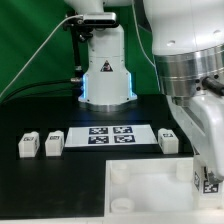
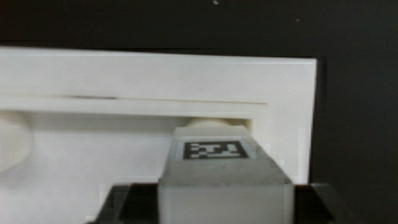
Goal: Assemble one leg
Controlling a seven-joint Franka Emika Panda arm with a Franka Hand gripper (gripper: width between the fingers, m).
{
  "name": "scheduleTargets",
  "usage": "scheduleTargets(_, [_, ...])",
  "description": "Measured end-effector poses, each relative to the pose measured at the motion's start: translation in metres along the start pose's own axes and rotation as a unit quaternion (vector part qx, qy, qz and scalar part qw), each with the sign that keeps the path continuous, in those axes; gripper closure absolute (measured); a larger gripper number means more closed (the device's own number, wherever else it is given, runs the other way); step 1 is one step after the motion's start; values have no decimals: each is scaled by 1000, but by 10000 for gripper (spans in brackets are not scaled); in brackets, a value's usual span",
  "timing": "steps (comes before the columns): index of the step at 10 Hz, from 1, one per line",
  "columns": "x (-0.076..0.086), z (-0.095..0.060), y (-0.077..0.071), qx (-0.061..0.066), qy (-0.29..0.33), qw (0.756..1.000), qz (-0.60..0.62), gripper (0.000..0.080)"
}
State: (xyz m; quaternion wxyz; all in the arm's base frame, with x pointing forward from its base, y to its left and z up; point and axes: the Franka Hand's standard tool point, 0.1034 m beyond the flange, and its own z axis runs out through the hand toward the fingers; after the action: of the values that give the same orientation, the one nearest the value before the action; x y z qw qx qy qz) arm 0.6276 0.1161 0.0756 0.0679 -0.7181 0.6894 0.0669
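Observation:
My gripper (image 2: 222,203) is shut on a leg (image 2: 217,170), a white block with a black-and-white tag facing the wrist camera. The leg's far end sits at a corner socket (image 2: 214,125) of the large white panel (image 2: 160,80); I cannot tell how deep it is seated. In the exterior view the gripper (image 1: 206,180) holds this leg (image 1: 209,183) over the panel (image 1: 140,190), at its corner on the exterior view's right. Three more legs lie loose on the black table: two (image 1: 27,144) (image 1: 53,143) on the exterior view's left and one (image 1: 169,141) on the right.
The marker board (image 1: 110,134) lies flat between the loose legs, behind the panel. The robot's base (image 1: 104,70) stands at the back centre. A cable (image 1: 40,55) runs along the back on the exterior view's left.

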Motion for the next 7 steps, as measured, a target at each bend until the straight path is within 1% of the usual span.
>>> scheduleTargets(1, [0, 0, 0, 0, 0, 1000, -13, 412])
scheduleTargets(2, [-1, 1, 0, 1, 0, 1000, -21, 273])
scheduleTargets(3, [-1, 5, 1, 8, 3, 996, -92, 189])
scheduleTargets(4, [-1, 6, 2, 6, 6, 985, -170, 189])
scheduleTargets(5, [0, 6, 1, 6, 6, 976, -216, 158])
scheduleTargets(6, [0, 6, 1, 6, 6, 972, -235, 152])
scheduleTargets(7, [1, 6, 1, 5, 8, 955, -296, 152])
